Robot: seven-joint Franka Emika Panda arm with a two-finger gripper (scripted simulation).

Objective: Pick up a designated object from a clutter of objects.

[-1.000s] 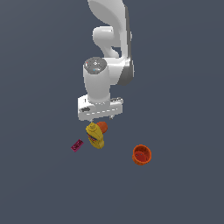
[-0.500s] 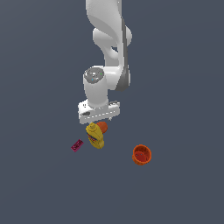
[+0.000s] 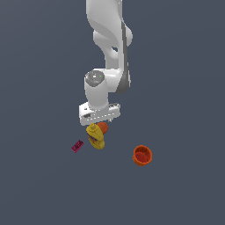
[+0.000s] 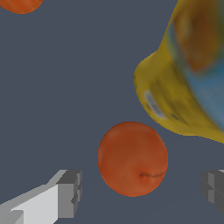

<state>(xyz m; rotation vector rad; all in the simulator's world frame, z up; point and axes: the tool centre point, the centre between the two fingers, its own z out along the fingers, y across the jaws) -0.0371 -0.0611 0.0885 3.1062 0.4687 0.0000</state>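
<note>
Arm: the white arm comes down from the top of the exterior view, bends at a rounded joint, and points its wrist straight down over the cluster of things.
Pincer (image 4: 139,192): spread wide and holding nothing; in the wrist view one grey fingertip (image 4: 70,193) stands on each side of the ball with a clear gap to it. In the exterior view the pincer (image 3: 102,124) sits just above the bottle and ball, its fingers too small to make out.
Block (image 3: 78,146): small, flat, magenta, lying alone toward the exterior view's left, apart from the bottle.
Bottle (image 3: 95,136): yellow, standing upright just right of the block; in the wrist view the bottle (image 4: 183,74) is blurred, cut off by the frame edge, and its label cannot be read.
Ball (image 3: 103,128): orange-red and round, right beside the bottle, partly hidden behind it and under the arm's hand; whether they touch cannot be told. In the wrist view the ball (image 4: 132,159) shows whole, between the fingertips.
Cup (image 3: 142,155): orange, hollow, well apart toward the exterior view's right; in the wrist view only an orange sliver (image 4: 19,5) at the frame edge, likely this cup.
Bench (image 3: 184,88): plain dark grey surface under everything.
</note>
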